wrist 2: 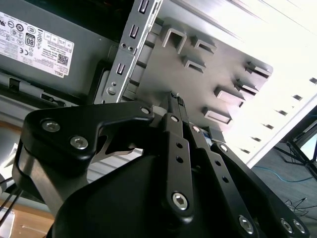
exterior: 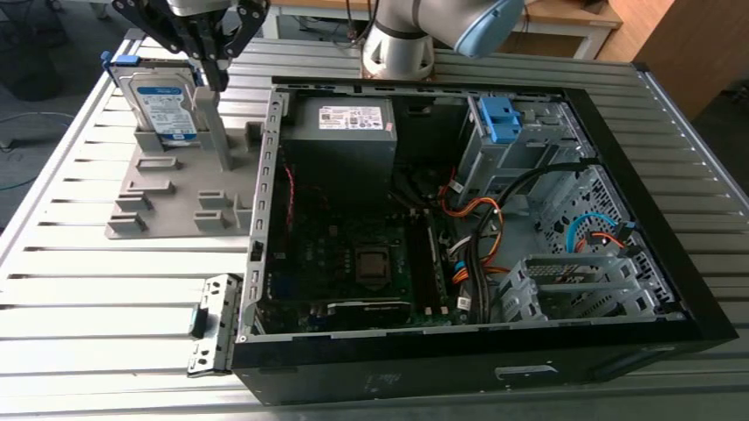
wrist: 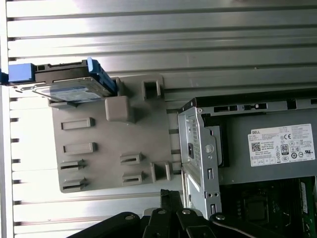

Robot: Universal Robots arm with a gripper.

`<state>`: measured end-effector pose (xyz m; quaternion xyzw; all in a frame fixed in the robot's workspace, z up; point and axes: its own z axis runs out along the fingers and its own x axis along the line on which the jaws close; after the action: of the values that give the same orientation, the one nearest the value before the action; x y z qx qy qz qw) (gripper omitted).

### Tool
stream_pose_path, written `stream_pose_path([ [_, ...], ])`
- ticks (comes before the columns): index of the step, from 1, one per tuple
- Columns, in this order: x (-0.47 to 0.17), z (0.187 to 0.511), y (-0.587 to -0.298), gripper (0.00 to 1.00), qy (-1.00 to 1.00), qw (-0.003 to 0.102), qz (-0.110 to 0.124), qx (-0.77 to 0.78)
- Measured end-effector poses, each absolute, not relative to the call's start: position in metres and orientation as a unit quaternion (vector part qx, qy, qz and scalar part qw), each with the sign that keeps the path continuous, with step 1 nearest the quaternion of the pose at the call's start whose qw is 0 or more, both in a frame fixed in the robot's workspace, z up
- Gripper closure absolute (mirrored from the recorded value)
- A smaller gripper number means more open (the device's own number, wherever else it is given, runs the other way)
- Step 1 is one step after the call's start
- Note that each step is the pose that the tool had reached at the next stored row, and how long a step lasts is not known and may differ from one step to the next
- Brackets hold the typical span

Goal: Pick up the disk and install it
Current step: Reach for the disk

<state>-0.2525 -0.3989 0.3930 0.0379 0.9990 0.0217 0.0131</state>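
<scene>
Black multi-link robot hand [exterior: 217, 81], fingers drawn together at the tips and gripping nothing, hanging point-down at the top of the exterior view. Tips just beside the upper corner of the disk there, on the exterior view's right of it; touching or merely near, impossible to tell from that angle. In the first wrist view, hand [wrist: 171, 194] set against the fixture corner next to the case, disk well apart at the opposite corner. Probably hovering above, without contact.

The disk [exterior: 164, 101]: flat silver hard drive, white-and-blue label, blue plastic carrier frame, standing on edge in a flat grey plastic fixture with raised pockets [exterior: 164, 197]. Upright stance probably meant to leave both broad faces free for a pinch from above. Not yet lifted.

Fixture flat on a slatted aluminium bench [exterior: 105, 281], just beside an open black computer case [exterior: 468, 368], side panel off, interior facing up, presumably for access from above. Inside, a grey power-supply box with white sticker [exterior: 339, 132] nearest the fixture. Small blue plastic bracket [exterior: 501, 118] in the metal drive cage, towards the exterior view's right.
</scene>
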Motion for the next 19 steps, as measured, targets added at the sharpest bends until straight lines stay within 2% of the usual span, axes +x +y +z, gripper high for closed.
stream_pose_path([
  [19,-0.2599,0.3925,-0.3989,0.89,0.999,0.013,0.022,0.038],
])
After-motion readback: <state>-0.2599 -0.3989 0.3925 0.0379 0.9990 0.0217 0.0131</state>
